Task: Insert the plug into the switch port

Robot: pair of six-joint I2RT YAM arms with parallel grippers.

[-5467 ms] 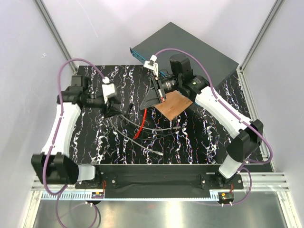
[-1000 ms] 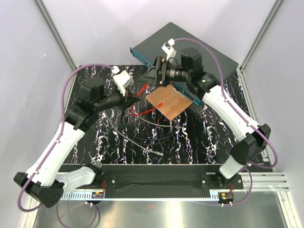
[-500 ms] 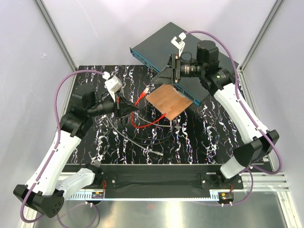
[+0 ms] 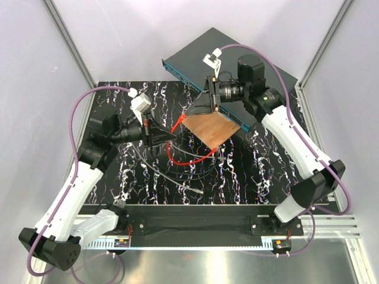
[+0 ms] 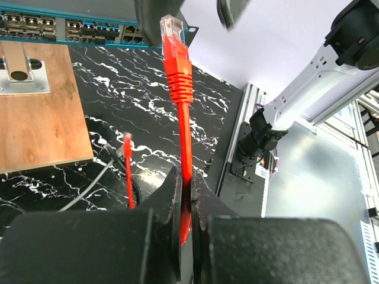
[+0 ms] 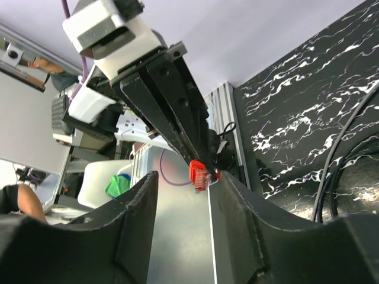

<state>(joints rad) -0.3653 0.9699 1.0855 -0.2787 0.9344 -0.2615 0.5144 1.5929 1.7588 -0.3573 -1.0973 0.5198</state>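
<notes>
My left gripper (image 4: 167,136) (image 5: 185,176) is shut on a red cable (image 5: 183,127) a short way below its plug (image 5: 172,31), which stands up past the fingertips with its clear tip free. The rest of the cable loops over the mat (image 4: 186,158). My right gripper (image 4: 193,111) (image 6: 183,184) faces the left one, jaws apart; the plug (image 6: 199,175) shows in the gap between its fingers, touching neither. The switch (image 4: 246,59) lies at the back right, its blue face of ports (image 5: 56,28) turned toward the mat.
A copper-brown square plate (image 4: 210,127) with a small metal bracket (image 5: 21,68) lies in front of the switch. Several thin grey and black cables (image 4: 177,173) trail across the black marbled mat. White enclosure walls stand on both sides and behind.
My right gripper has risen and moved toward the plug and its jaws have narrowed. My left gripper has closed on the red cable, shifted slightly toward the right one.
</notes>
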